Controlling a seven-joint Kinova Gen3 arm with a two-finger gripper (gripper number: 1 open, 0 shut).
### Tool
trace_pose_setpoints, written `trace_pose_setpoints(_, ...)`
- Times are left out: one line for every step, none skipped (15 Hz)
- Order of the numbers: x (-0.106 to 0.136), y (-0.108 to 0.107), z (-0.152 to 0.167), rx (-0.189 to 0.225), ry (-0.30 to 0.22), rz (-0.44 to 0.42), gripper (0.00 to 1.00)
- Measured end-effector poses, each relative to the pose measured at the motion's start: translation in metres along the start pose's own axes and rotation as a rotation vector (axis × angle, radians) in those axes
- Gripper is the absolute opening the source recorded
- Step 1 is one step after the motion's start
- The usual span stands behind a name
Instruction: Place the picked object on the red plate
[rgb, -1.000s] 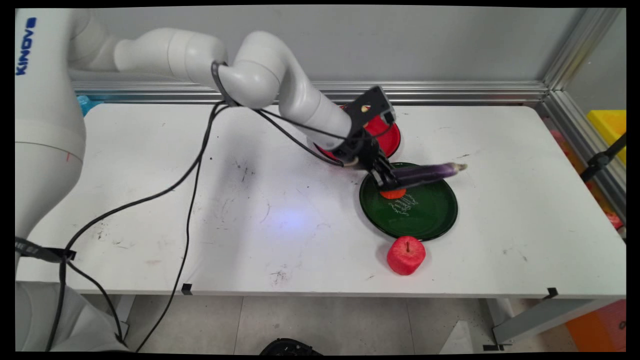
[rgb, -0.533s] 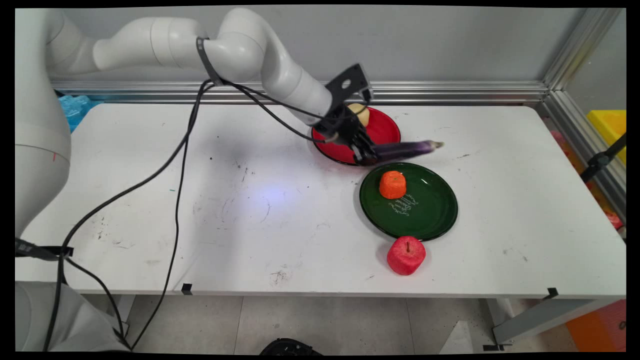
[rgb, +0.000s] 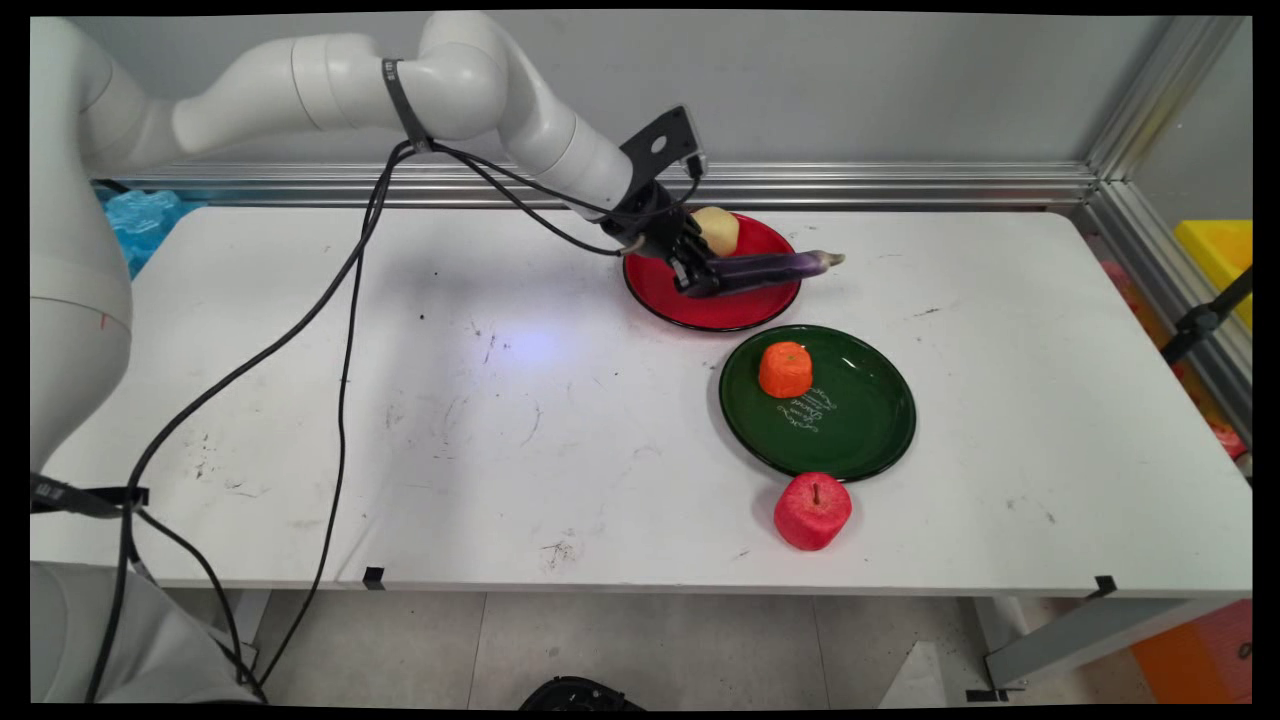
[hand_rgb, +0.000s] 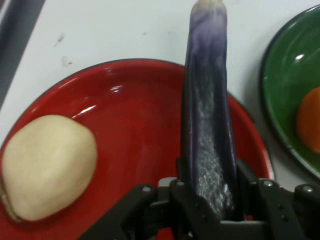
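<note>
My gripper (rgb: 700, 278) (hand_rgb: 209, 200) is shut on a long purple eggplant (rgb: 770, 267) (hand_rgb: 207, 120), held by one end just above the red plate (rgb: 735, 305) (hand_rgb: 135, 125). The eggplant lies roughly level, its pale tip reaching past the plate's right rim. A pale yellowish bun-like item (rgb: 718, 230) (hand_rgb: 47, 165) rests on the red plate, at its far side, close to the gripper. Nearer the camera lies a green plate (rgb: 850, 430) (hand_rgb: 285, 85) with an orange fruit (rgb: 786, 369) (hand_rgb: 309, 120) on it.
A red apple (rgb: 812, 511) stands on the table just in front of the green plate. Black cables hang from the arm across the table's left half. A crumpled blue item (rgb: 145, 220) sits at the far left edge. An aluminium rail runs along the back.
The gripper has carried the eggplant away from over the green plate to over the red plate, moving toward the back left. The orange fruit is uncovered.
</note>
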Motion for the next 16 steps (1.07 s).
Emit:
trace_pose_setpoints(-0.003,-0.005,0.002,0.003,0.0,0.003,0.0)
trace_pose_setpoints(-0.005,-0.009,0.004,0.005,0.0,0.006,0.0)
trace_pose_setpoints(-0.008,-0.013,0.005,0.006,0.0,0.009,0.0)
trace_pose_setpoints(-0.01,-0.017,0.007,0.007,-0.001,0.011,0.0)
trace_pose_setpoints(-0.011,-0.019,0.008,0.008,-0.002,0.013,0.0)
trace_pose_setpoints(-0.013,-0.022,0.009,0.009,-0.004,0.016,0.0)
trace_pose_setpoints(-0.014,-0.024,0.009,0.01,-0.005,0.018,0.0)
trace_pose_setpoints(-0.016,-0.027,0.01,0.012,-0.008,0.02,0.0)
trace_pose_setpoints(-0.017,-0.029,0.01,0.013,-0.011,0.021,0.0)
trace_pose_setpoints(-0.02,-0.031,0.01,0.014,-0.015,0.023,0.0)
trace_pose_setpoints(-0.022,-0.034,0.011,0.015,-0.019,0.024,0.0)
trace_pose_setpoints(-0.024,-0.037,0.011,0.016,-0.024,0.025,0.0)
trace_pose_setpoints(-0.025,-0.039,0.011,0.017,-0.028,0.026,0.0)
trace_pose_setpoints(-0.027,-0.04,0.011,0.017,-0.031,0.026,0.0)
trace_pose_setpoints(-0.028,-0.042,0.011,0.017,-0.034,0.026,0.0)
trace_pose_setpoints(-0.03,-0.043,0.011,0.016,-0.04,0.026,0.0)
